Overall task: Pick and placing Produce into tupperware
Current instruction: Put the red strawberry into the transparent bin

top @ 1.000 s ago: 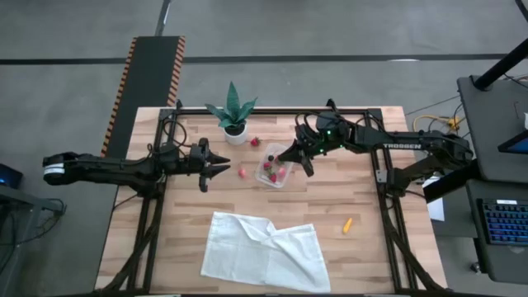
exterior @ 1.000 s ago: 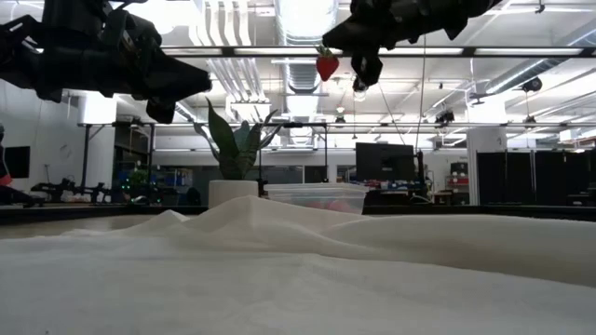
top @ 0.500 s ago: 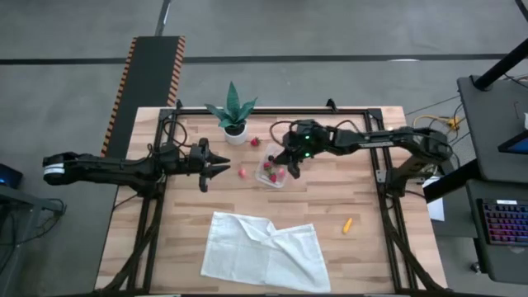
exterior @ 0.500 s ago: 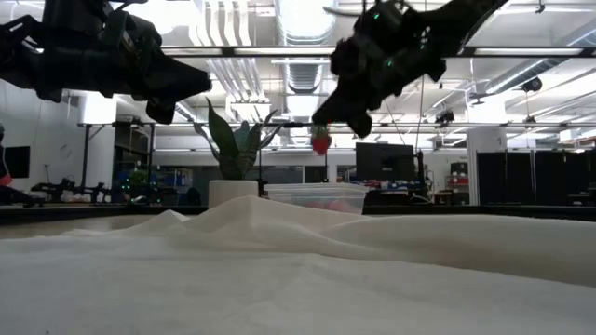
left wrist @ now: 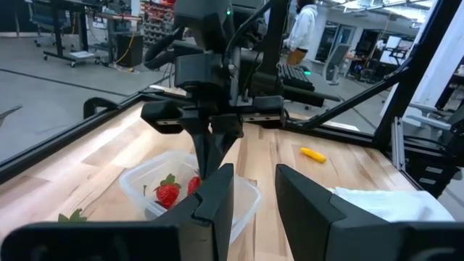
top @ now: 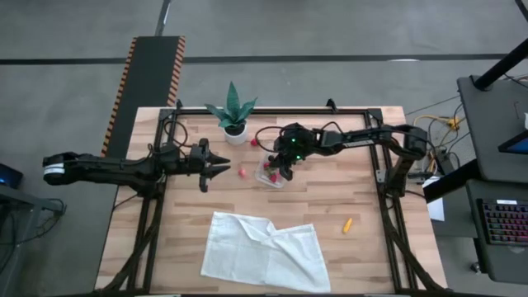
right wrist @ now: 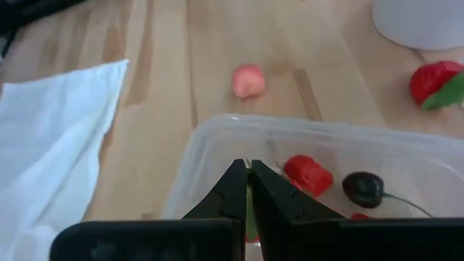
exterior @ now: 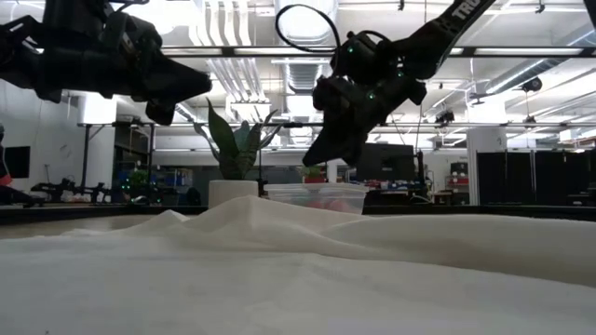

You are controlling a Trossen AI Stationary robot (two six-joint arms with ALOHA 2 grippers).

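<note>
A green potted plant (top: 233, 114) in a white pot stands near the far edge of the wooden worktop (top: 355, 190), left of its middle. A crumpled white cloth (top: 264, 251) lies along the near edge, filling the foreground in the low view.

A light wooden plank table (top: 330, 202) carries a small clear plastic rectangular container (top: 273, 171), a white pot with a green spiky plant (top: 234, 132), a crumpled white cloth (top: 264, 250), a small orange-yellow piece (top: 348, 223), a pink-red fruit piece (top: 242, 172) beside the container, and a red strawberry (top: 255, 142) near the pot.
</note>
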